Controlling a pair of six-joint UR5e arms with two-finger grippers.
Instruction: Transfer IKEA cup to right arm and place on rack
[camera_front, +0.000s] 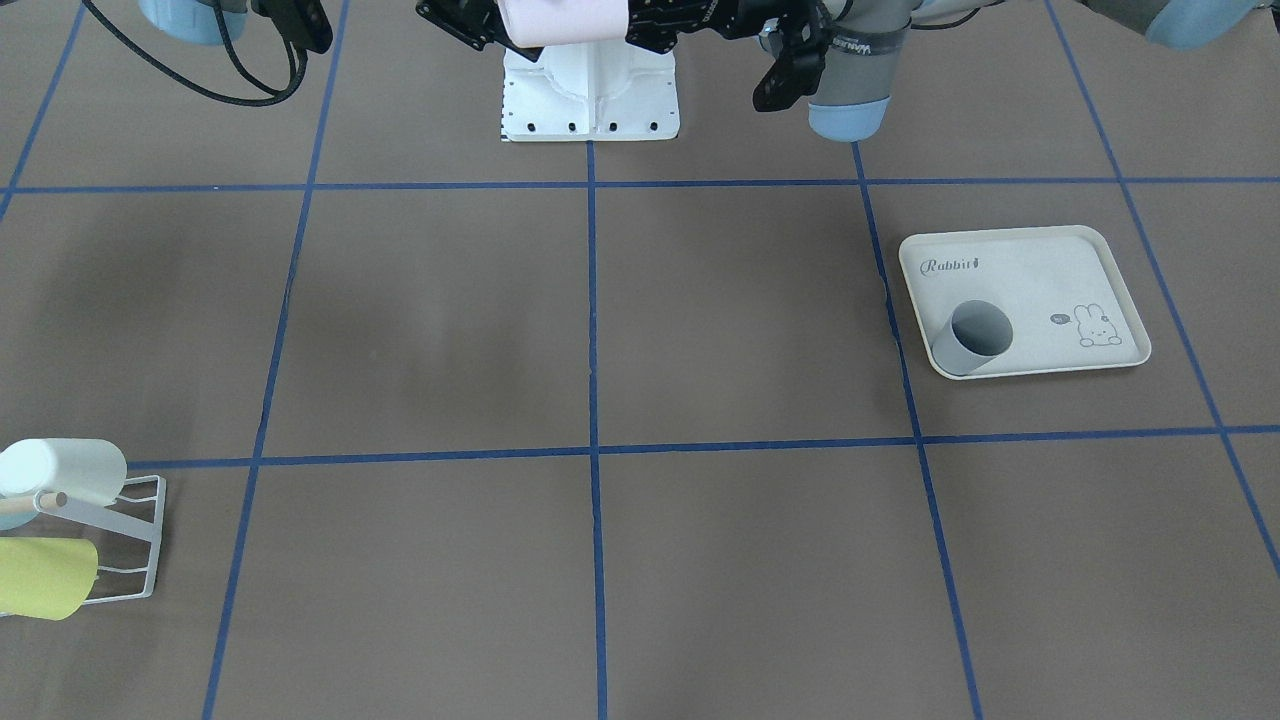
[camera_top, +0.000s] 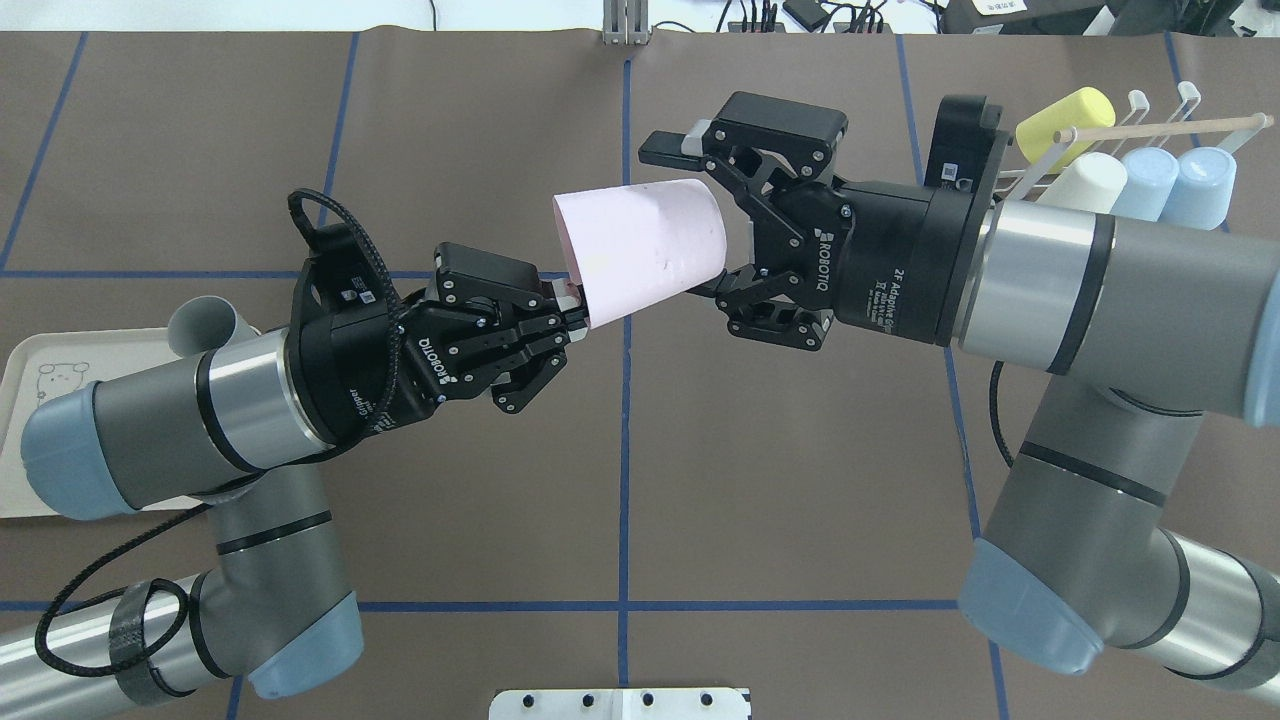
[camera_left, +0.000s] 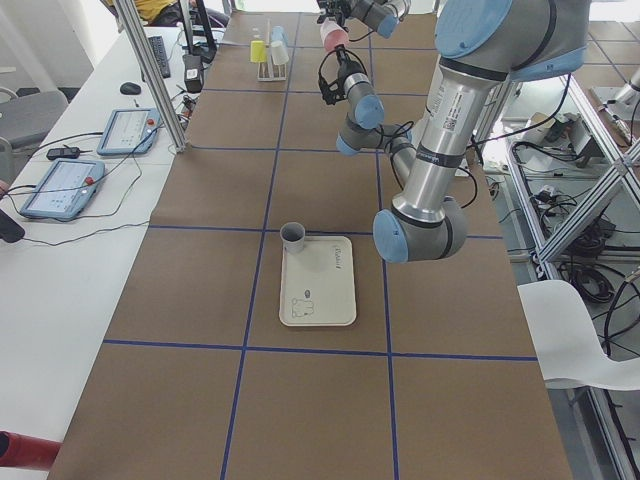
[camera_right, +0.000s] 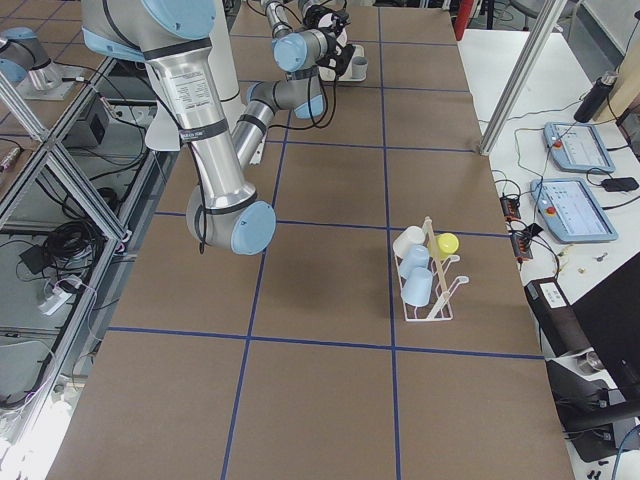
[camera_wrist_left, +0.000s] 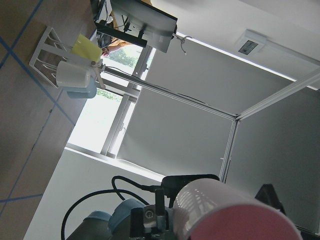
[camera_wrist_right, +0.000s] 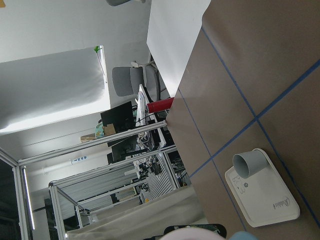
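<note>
STEP hand-over, above the worktop (camera_top: 480, 150) | pink IKEA cup (camera_top: 640, 250) held sideways, base towards the right arm | left end effector (camera_top: 570, 305) pinched on its rim | right end effector (camera_top: 705, 220) spread wide, jaws straddling the base, contact unclear | rack (camera_top: 1160, 128) beyond the right arm | overhead view shows both grips; front-facing view crops them but shows the grey cup (camera_front: 970, 340) on the rabbit tray (camera_front: 1060, 270)

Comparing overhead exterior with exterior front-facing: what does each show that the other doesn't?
Only overhead: the grips, with the left gripper pinching the pink cup's rim and the right gripper open around its base; also two blue cups on the rack.
Only front-facing: the whole tray with its rabbit print, and the grey cup's inside.
Both: pink cup, rack with white cup and yellow cup, tray, grey cup.
</note>
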